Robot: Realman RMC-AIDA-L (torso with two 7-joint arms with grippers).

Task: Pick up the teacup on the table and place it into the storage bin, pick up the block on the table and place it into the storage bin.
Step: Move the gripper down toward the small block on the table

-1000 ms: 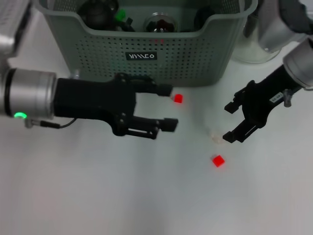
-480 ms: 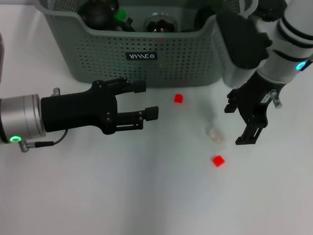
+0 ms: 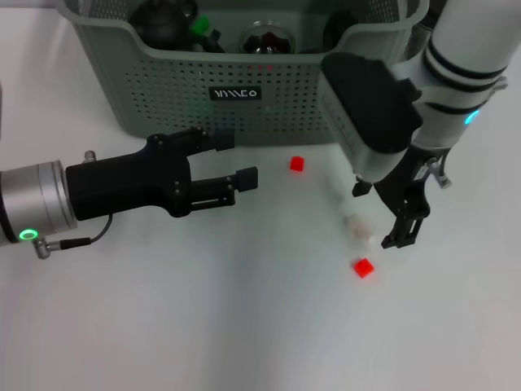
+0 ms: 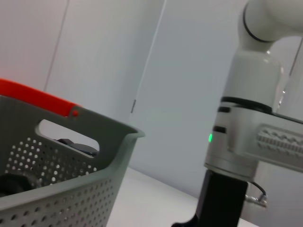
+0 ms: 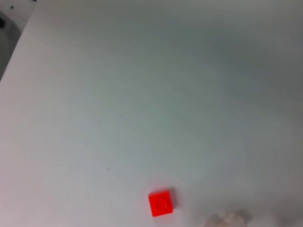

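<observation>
At the far edge of the white table (image 3: 203, 326) I see the grey-green storage bin (image 3: 163, 90), already holding dark objects and a green piece. My left gripper (image 3: 236, 159) hovers just in front of its perforated front wall, fingers spread and empty. My right gripper (image 3: 381, 213) points down at the table to the bin's right front, fingers apart with nothing between them, close over the small clear teacup (image 3: 358, 228). One red block (image 3: 363, 267) lies just nearer to me than the teacup; the right wrist view shows this block (image 5: 161, 203) beside the cup's pale blur. A second, smaller red block (image 3: 297, 164) sits near the bin's front wall, between the two grippers.
</observation>
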